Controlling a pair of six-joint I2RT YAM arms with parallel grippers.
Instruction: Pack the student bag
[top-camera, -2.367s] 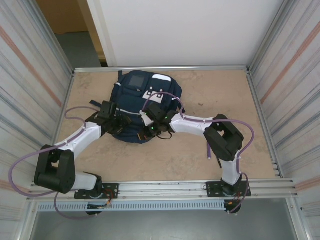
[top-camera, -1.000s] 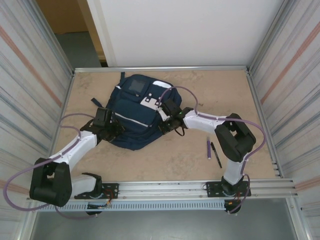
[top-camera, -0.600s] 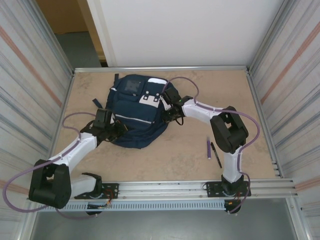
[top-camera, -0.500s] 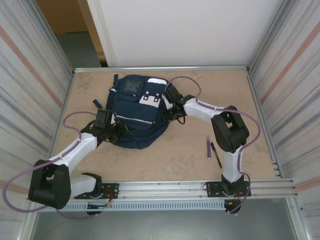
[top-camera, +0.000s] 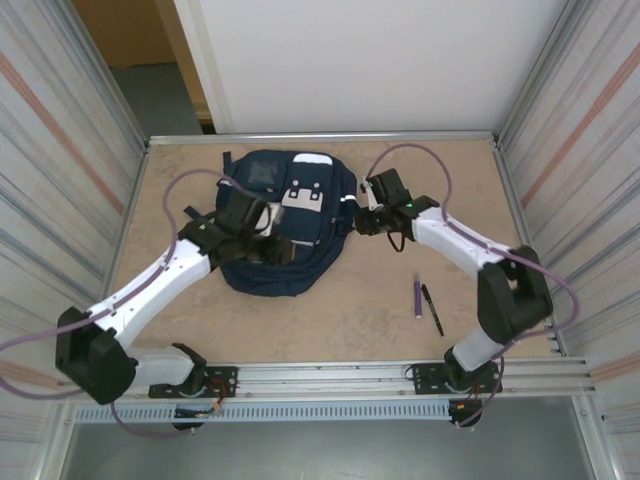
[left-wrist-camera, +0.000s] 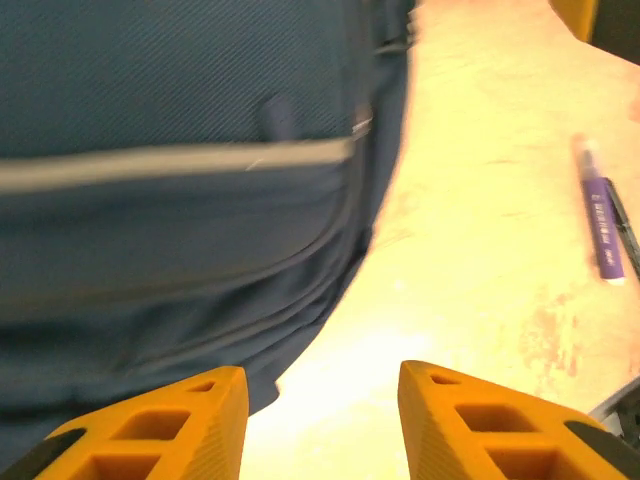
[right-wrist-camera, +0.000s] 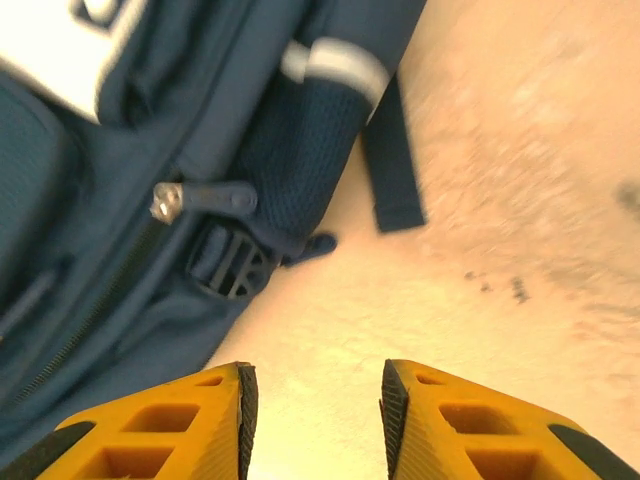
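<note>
Right now the large navy-blue fabric student bag (top-camera: 300, 275) with white and grey patches lies flat on the tan tabletop (top-camera: 340, 320), toward the far left of the middle, its patched end pointing at the far wall. My left gripper (top-camera: 276, 249) hangs over the bag's near half. From my left wrist its orange fingers (left-wrist-camera: 180, 425) stand spread with nothing between them, above the bag's (left-wrist-camera: 180, 100) lower edge, where a thin pale reflective stripe (left-wrist-camera: 180, 165) runs across the fabric. My right gripper (top-camera: 362, 222) sits just beside the bag's right side. Its jaws are also parted and empty over bare table in my right wrist view (right-wrist-camera: 312, 385), near a silver zip pull (right-wrist-camera: 165, 200), a black plastic buckle (right-wrist-camera: 228, 265) and a dark loose strap (right-wrist-camera: 392, 170). Whether either gripper touches the fabric I cannot tell. A slim purple marker (top-camera: 417, 297) and a thin black pen (top-camera: 431, 309) lie side by side on the table, well apart from the bag, to its right.
</note>
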